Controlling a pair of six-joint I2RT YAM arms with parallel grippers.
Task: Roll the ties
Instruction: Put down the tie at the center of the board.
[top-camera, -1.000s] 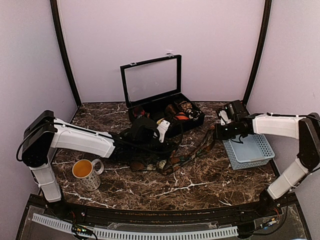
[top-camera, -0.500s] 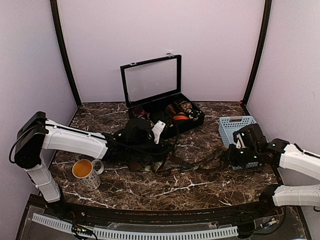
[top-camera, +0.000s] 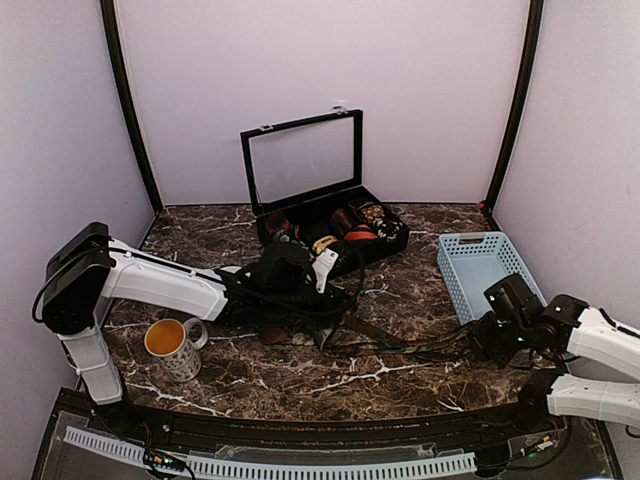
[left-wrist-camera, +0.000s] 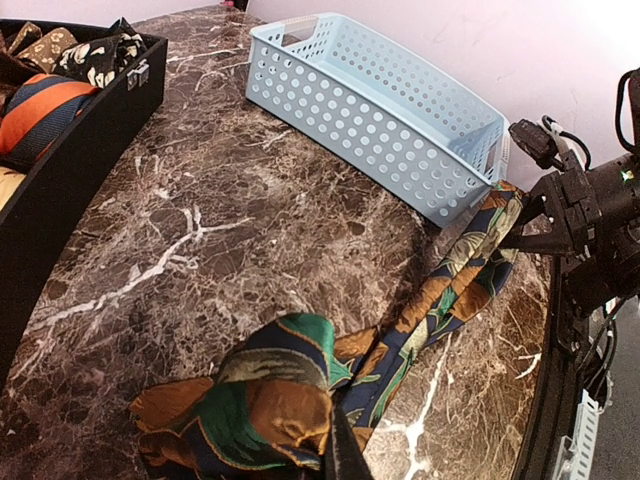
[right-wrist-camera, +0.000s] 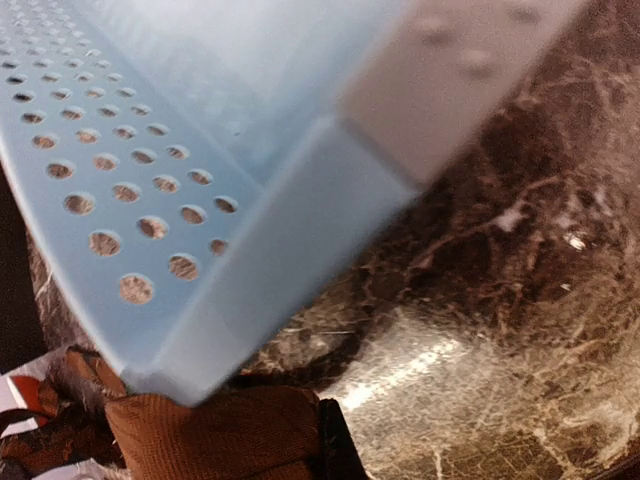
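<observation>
A tie (top-camera: 400, 345), dark green and brown with orange patches, lies stretched across the marble table from a bunched heap (top-camera: 295, 325) at the left gripper toward the near right. My left gripper (top-camera: 305, 295) is shut on the bunched end (left-wrist-camera: 265, 400); only one dark finger (left-wrist-camera: 345, 455) shows under the fabric. My right gripper (top-camera: 480, 338) is shut on the tie's far end (left-wrist-camera: 500, 225), low beside the near corner of the blue basket (top-camera: 480, 270). In the right wrist view brown fabric (right-wrist-camera: 220, 430) sits against one finger (right-wrist-camera: 335, 445).
An open black case (top-camera: 372, 252) with rolled fabric coils stands at the back centre, its lid up. A patterned mug (top-camera: 172, 348) with an orange inside stands near left. The blue basket (left-wrist-camera: 380, 100) is close to the right gripper, its corner (right-wrist-camera: 270, 250) just above it.
The right arm has swung from beside the basket back toward the near right edge, pulling the tie out long and straight. The left gripper has stayed on the bunched end.
</observation>
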